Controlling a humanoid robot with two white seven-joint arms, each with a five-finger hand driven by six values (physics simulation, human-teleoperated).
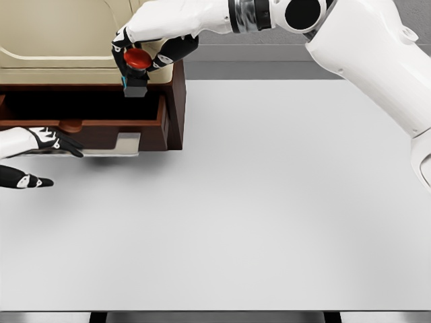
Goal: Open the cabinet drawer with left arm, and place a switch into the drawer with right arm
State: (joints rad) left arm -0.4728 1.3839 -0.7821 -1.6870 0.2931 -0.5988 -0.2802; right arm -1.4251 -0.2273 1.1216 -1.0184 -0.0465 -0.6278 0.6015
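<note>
Red switch [137, 59] between right fingers [122, 42]

Single head view; looks down over table [269, 202]; fairly near

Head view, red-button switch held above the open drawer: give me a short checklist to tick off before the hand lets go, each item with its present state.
1. Brown wooden cabinet drawer pulled out, dark cavity exposed: ok.
2. Red-button switch with grey base gripped by the right hand: ok.
3. Switch over the drawer cavity rather than the front panel: cannot tell; it hangs near the drawer's right end, and one view leaves depth unclear.
4. Left hand out of the drop path: ok, it sits low by the round drawer knob, left of the switch.
5. Drawer cavity free of obstructions: cannot tell, the interior is dark.
</note>
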